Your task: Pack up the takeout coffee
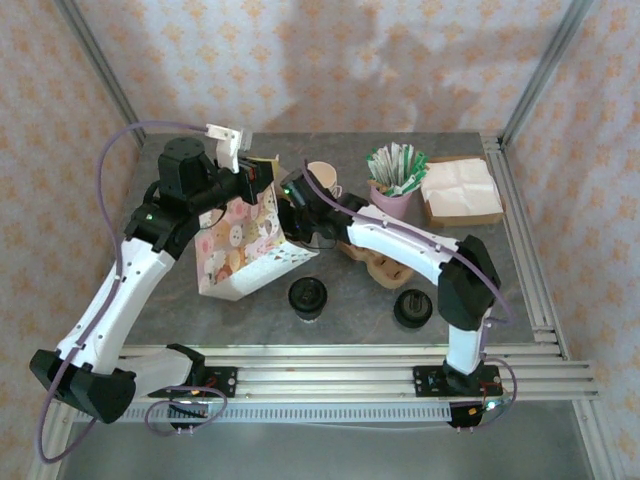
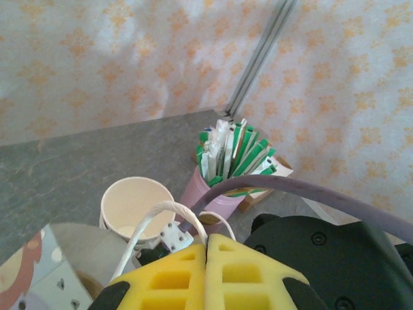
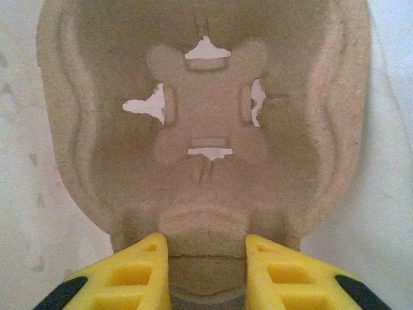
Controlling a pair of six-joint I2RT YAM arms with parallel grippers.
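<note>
Yellow foam fingers of the left claw (image 2: 206,242) are pressed flat together on the white cord handle (image 2: 158,213) of the paper bag printed with cartoon animals (image 1: 245,250), and the loop of cord rises out between them. From above, this claw (image 1: 252,178) holds the bag's top edge up at the rear, while the bag leans on the grey stone tabletop (image 1: 360,325).

The right claw (image 3: 206,240) stands narrowly apart and grips the near rim of a brown moulded-pulp cup carrier (image 3: 206,123), one finger touching each side of the rim's middle lobe. A pale surface lies behind the carrier. In the top view the right arm's wrist sits at the bag's open mouth.

The small pale paper cup with a round black lid, the takeout coffee (image 1: 308,297), stands upright on the tabletop just in front of the bag, apart from both claws. Behind the bag are a stack of lidless cream paper cups (image 2: 137,206) and, beside it, a pink cup of green-and-white sachets (image 2: 216,190).
</note>
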